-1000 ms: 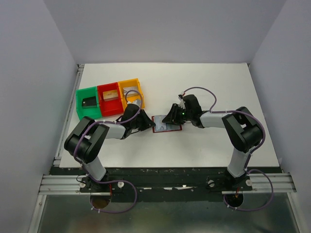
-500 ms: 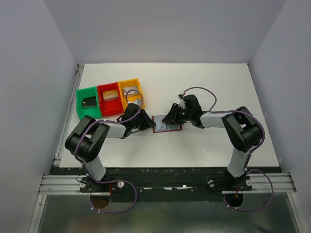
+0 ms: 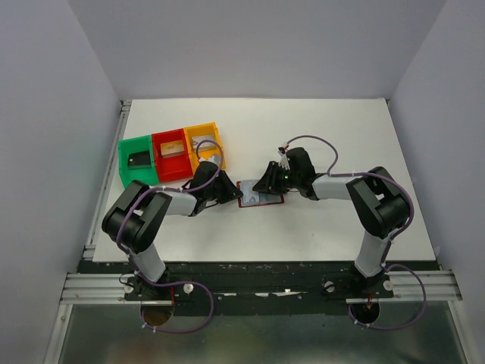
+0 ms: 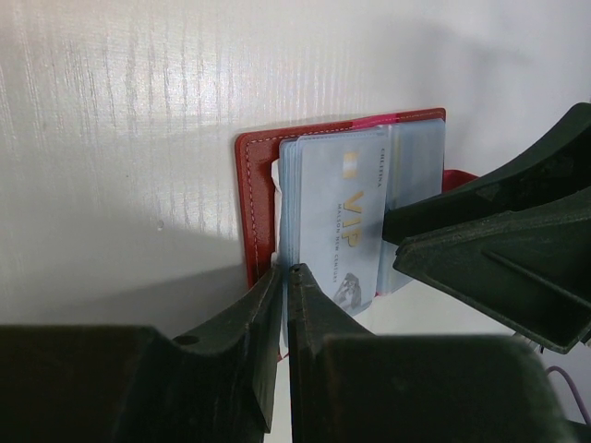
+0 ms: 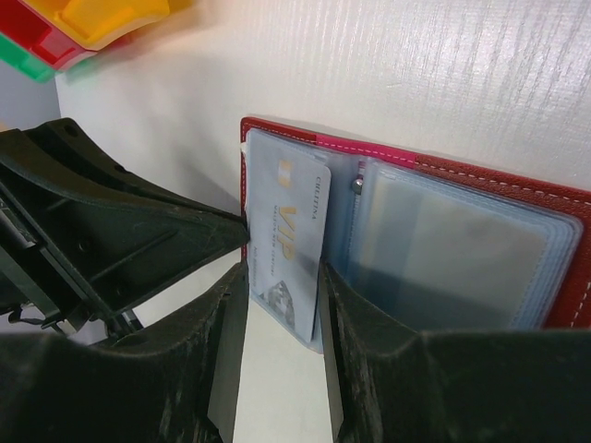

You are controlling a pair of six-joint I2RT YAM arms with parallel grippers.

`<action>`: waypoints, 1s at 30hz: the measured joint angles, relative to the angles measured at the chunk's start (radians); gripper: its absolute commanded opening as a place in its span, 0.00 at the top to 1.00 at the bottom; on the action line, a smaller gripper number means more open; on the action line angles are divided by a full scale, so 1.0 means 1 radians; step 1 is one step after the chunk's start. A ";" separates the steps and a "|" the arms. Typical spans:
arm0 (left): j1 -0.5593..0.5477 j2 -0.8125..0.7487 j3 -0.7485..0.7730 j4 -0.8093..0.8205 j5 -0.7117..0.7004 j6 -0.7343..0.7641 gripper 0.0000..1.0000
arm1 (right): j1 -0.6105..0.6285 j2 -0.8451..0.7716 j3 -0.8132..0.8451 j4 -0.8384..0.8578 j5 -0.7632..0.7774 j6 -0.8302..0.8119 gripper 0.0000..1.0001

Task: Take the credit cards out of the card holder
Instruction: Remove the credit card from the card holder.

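We find the holder [image 3: 261, 199] lying open on the table [image 3: 326, 129], about mid-width, right of the green bin [image 3: 123, 163] and red bin [image 3: 174, 177]. Only the top view gives this layout, with a black card [image 3: 139, 160] in the green bin and a gold card [image 3: 171, 149] in the red; the fingers are too small there to judge. The left wrist view shows the pale VIP card [image 4: 337, 221] in the holder's left half, its short ends within the clear sleeves [image 4: 411, 157]. That view also shows the left gripper [image 4: 286, 270]: its fingers are drawn almost together with a hairline between them, tips at the sleeves' left edge. Whether they nip sleeve, VIP card or nothing we cannot tell. The right wrist view shows the right gripper [image 5: 283, 272] spread, a finger on each side of the VIP card; contact with its edges we cannot confirm. From the left wrist, both those fingertips appear beside the VIP card's right edge instead. The right wrist view also shows the holder's right half and a small metal stud [image 5: 357, 185].
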 measured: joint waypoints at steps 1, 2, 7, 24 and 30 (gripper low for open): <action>0.000 0.000 0.000 0.000 0.000 0.000 0.78 | 0.000 0.001 0.000 0.000 -0.003 0.000 0.57; 0.000 0.000 0.000 0.000 0.000 0.000 0.78 | 0.000 0.002 0.000 0.001 -0.005 0.001 0.57; 0.000 0.002 0.000 0.002 0.000 0.000 0.78 | -0.003 0.012 0.000 0.007 -0.017 0.003 0.57; 0.000 0.002 0.000 0.003 0.000 0.000 0.76 | -0.008 0.031 -0.027 0.076 -0.043 0.012 0.58; 0.000 0.004 0.000 0.005 0.000 0.000 0.77 | -0.015 0.031 -0.073 0.179 -0.077 0.038 0.58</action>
